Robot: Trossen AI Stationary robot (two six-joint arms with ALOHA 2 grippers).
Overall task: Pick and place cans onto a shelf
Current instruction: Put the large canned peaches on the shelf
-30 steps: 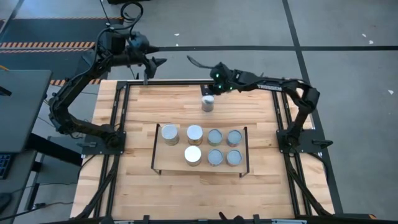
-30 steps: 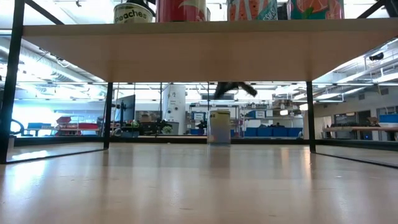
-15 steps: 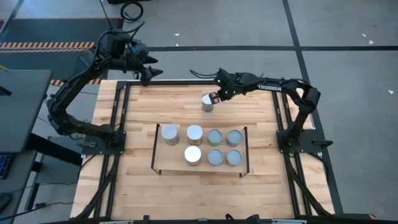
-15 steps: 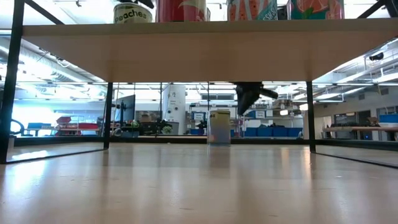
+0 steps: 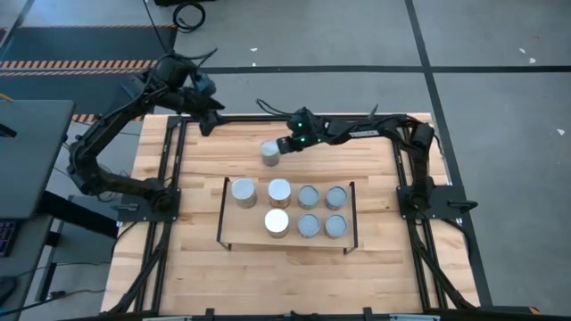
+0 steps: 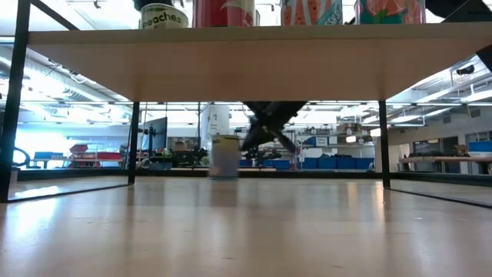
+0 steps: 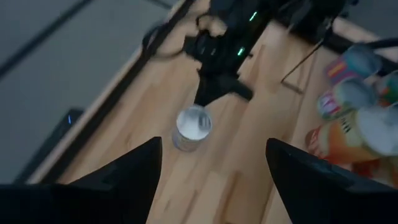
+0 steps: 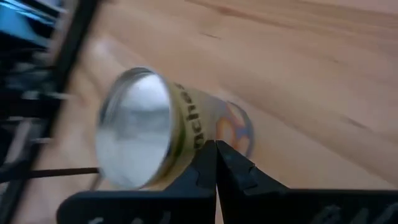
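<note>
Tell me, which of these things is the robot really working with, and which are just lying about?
Part of the job:
- loose can on the table
- seven cans already on the shelf
- shelf
- right gripper, shut, beside the loose can
- left gripper, open, at the table's far edge

Just there:
- cables on the floor

In the low view the picture's top edge cuts off the cans [image 6: 224, 12] on the shelf [image 6: 254, 50], showing only their bottoms. The left wrist view smears the shelved cans at its edge. The right wrist view blurs the lone can [image 8: 165, 134], its label only partly readable.
</note>
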